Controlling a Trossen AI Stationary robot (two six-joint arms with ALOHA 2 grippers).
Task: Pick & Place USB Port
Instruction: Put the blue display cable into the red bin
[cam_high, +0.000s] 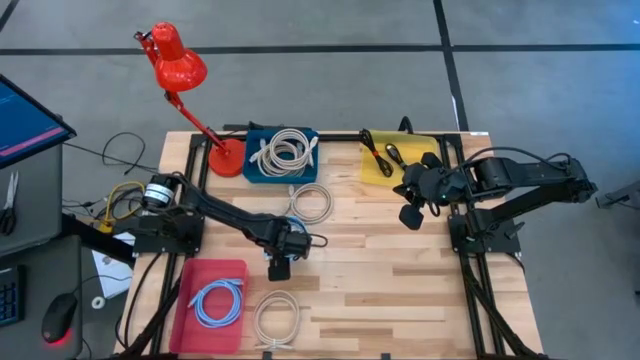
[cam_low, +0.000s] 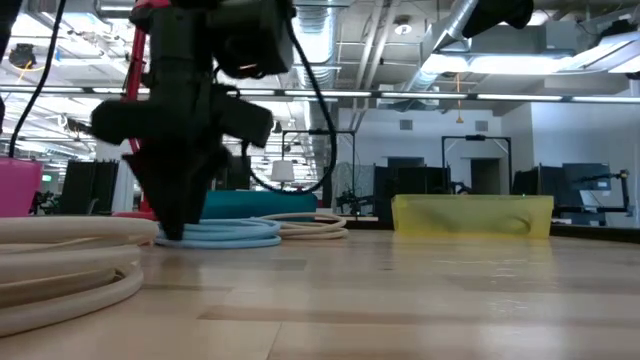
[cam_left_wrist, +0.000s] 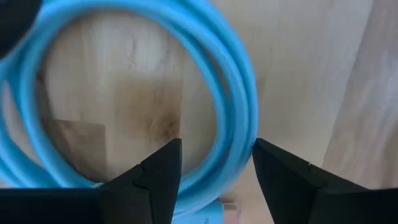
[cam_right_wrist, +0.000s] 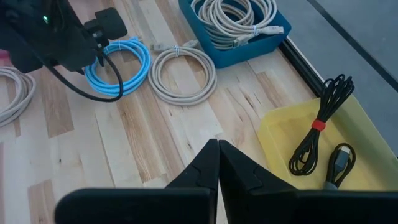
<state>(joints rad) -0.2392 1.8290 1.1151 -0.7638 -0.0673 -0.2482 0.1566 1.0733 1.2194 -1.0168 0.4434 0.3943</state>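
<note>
2 fingers of the left gripper are spread, straddling a blue cable on the table. The loose coil may slip. Right gripper waits clenched, near the yellow tray.

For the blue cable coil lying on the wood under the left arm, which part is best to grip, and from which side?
Grip one arc of the blue cable coil from straight above. It lies flat, so the open left pincer can straddle its bundled strands, as it does now, one finger inside the ring and one outside.
</note>
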